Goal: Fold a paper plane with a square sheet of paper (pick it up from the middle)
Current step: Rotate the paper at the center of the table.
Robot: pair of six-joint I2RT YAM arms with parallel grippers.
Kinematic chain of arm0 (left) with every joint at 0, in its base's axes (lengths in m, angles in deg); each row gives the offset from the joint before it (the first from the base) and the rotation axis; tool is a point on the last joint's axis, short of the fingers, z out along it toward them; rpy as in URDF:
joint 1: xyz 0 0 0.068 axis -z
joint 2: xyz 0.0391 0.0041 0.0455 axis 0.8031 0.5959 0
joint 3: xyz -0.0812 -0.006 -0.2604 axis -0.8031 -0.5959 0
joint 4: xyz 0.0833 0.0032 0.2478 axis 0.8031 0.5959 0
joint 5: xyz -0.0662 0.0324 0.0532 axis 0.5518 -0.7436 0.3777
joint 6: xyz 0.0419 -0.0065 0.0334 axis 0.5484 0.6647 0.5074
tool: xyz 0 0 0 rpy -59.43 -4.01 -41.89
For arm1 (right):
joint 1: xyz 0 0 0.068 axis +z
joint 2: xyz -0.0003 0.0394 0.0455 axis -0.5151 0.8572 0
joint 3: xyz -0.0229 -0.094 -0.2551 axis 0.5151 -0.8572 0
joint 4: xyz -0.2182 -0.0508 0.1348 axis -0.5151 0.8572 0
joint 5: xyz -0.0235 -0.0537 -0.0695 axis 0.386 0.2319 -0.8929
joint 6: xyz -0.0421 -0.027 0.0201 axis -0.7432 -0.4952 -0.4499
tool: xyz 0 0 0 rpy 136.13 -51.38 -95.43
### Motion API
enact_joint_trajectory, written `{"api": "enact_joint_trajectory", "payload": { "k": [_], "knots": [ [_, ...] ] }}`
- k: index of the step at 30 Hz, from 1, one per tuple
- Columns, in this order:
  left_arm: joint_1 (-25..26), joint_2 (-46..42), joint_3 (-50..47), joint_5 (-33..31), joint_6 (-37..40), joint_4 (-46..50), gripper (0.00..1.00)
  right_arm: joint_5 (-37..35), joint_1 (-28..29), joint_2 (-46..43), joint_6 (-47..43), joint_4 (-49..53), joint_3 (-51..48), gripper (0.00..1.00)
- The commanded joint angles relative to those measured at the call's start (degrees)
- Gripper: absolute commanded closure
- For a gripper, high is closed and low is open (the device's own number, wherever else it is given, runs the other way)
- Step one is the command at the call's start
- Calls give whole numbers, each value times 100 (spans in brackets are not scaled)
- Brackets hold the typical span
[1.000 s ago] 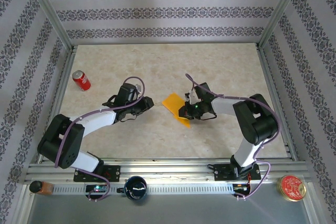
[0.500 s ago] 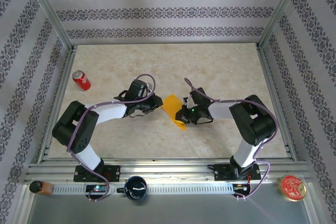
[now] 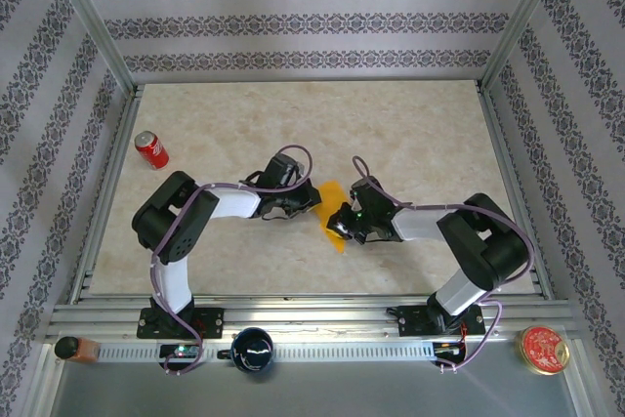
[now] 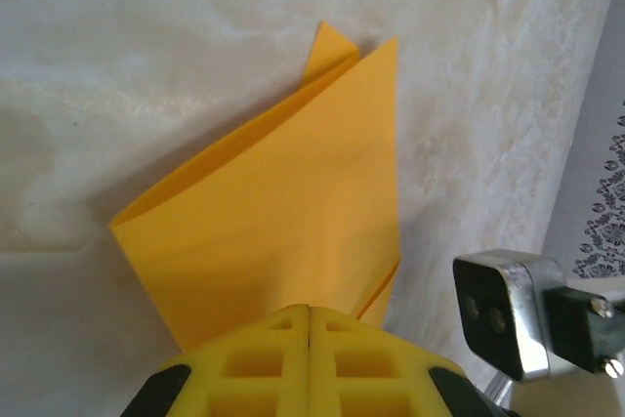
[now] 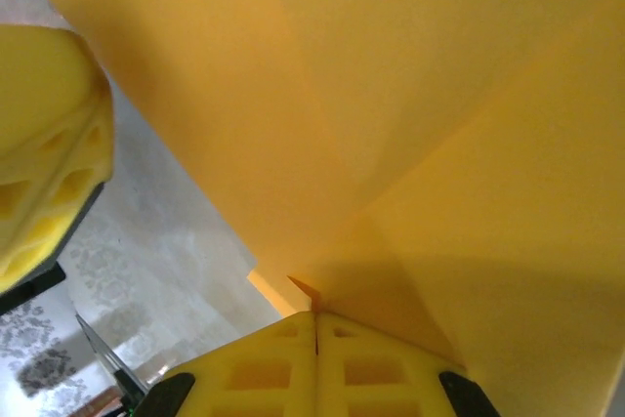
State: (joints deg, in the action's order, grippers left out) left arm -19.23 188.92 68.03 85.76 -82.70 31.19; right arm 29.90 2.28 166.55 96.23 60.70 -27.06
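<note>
Left gripper [image 4: 309, 312] was clamped, fingers together, on one edge of the folded sheet of paper [image 4: 293, 212], and our right gripper [image 5: 314, 317] pinched the opposite side, so the sheet sat between them at mid-table, its long axis running away from the bases; we judged neither arm nearer

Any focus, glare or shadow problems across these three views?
Top external: sharp, evenly lit, folded paper clear. Left wrist: paper crisp, left gripper soft at the frame's bottom. Right wrist: paper very close and soft, a shadow darkening it above the right gripper.
</note>
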Motion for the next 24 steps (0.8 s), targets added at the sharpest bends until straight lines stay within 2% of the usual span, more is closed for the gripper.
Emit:
{"api": "enact_joint_trajectory", "payload": {
  "k": [1,4,7,11,14,24],
  "knots": [
    [122,193,154,-109,-113,-265,97,-16,72,-412,147,-387,-130,88],
    [131,250,18,-167,-130,-331,98,-270,-69,-1046,-410,314,-48,83],
    [124,300,-116,-35,-16,-469,98,-300,-562,-1425,-1145,1362,134,80],
    [123,371,-195,203,217,-586,99,453,-1556,-1499,-1465,1373,-91,74],
    [114,438,-121,406,510,-472,99,971,-1998,-1255,-1738,1408,-48,73],
    [105,536,202,849,1134,-192,99,1371,-2077,-403,-1869,1293,162,72]
  ]
}}
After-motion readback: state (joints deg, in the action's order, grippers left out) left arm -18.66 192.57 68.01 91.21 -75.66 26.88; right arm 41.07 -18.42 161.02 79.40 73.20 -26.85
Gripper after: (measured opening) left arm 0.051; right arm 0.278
